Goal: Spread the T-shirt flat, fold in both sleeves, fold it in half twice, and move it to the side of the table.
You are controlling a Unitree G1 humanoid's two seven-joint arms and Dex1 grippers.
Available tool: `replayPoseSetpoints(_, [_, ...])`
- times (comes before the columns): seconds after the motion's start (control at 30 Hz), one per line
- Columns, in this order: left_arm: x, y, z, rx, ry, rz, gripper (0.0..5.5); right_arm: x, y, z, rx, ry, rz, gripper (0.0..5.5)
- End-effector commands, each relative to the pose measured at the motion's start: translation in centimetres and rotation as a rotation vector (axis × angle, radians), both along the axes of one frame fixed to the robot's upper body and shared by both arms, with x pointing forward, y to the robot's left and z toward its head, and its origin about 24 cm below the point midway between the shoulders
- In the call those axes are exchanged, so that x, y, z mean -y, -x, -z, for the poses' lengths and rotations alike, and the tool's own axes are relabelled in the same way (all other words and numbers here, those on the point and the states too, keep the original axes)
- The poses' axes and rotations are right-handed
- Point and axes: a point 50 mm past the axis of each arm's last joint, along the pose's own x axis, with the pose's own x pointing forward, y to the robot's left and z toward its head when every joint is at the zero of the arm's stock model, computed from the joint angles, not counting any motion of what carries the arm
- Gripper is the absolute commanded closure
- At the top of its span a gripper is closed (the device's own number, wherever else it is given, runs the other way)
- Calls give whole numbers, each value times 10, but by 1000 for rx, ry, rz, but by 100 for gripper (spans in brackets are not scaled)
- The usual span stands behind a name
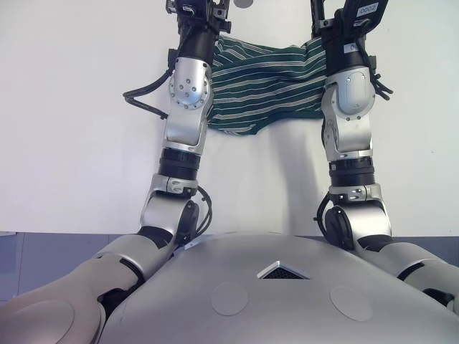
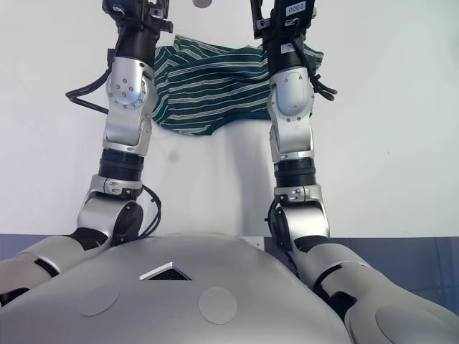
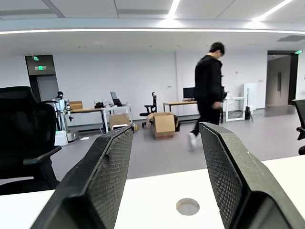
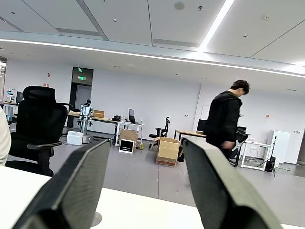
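White bench (image 1: 72, 143), plain matte top. Shirt (image 1: 265, 86), dark green with pale stripes, lies bunched near the far edge, about midway along it, not spread flat. My two forearms cross over its ends, one at each side.

Left jaws: released, the two fingers well apart and gripping nothing, pointing out past the far edge. Right jaws: the same, released and empty.

A round hole (image 3: 187, 206) sits in the bench top close to the far edge, ahead of the left jaws.

Past that edge I see an open office: grey floor (image 3: 157, 157), black chair (image 3: 21, 129), cardboard boxes (image 3: 163, 125), desks (image 3: 88, 110) along a white wall (image 3: 133, 71), and light strips (image 4: 217, 24) in the ceiling.
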Motion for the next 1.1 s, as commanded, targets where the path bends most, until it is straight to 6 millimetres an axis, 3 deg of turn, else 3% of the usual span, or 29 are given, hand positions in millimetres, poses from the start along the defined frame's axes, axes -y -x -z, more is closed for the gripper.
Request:
replayPoseSetpoints(0.03, [-2, 7, 0, 0, -88, 77, 297, 8, 7, 2, -14, 24, 24, 271])
replayPoseSetpoints(0.17, [3, 46, 16, -90, -338, 504, 297, 39, 28, 9, -79, 243, -108, 271])
replayPoseSetpoints(0.27, [-6, 87, 30, -215, -504, 761, 297, 57, 43, 9, -137, 369, -215, 271])
replayPoseSetpoints(0.37, [-15, 104, 54, -305, -616, 821, 297, 72, 51, 15, -189, 423, -227, 271])
replayPoseSetpoints(0.53, [-4, 129, 98, -346, -857, 858, 297, 78, 52, 15, -217, 450, -250, 271])
replayPoseSetpoints(0.67, [-6, 127, 113, -262, -1088, 784, 297, 81, 51, 11, -222, 462, -260, 271])
replayPoseSetpoints(0.83, [-33, 115, 108, -211, -1303, 696, 297, 79, 52, 12, -216, 444, -246, 271])
replayPoseSetpoints(0.97, [-41, 109, 102, -197, -1379, 708, 297, 75, 52, 14, -208, 421, -224, 271])
replayPoseSetpoints(1.1, [-32, 111, 98, -153, -1341, 729, 297, 73, 50, 13, -196, 420, -222, 271])
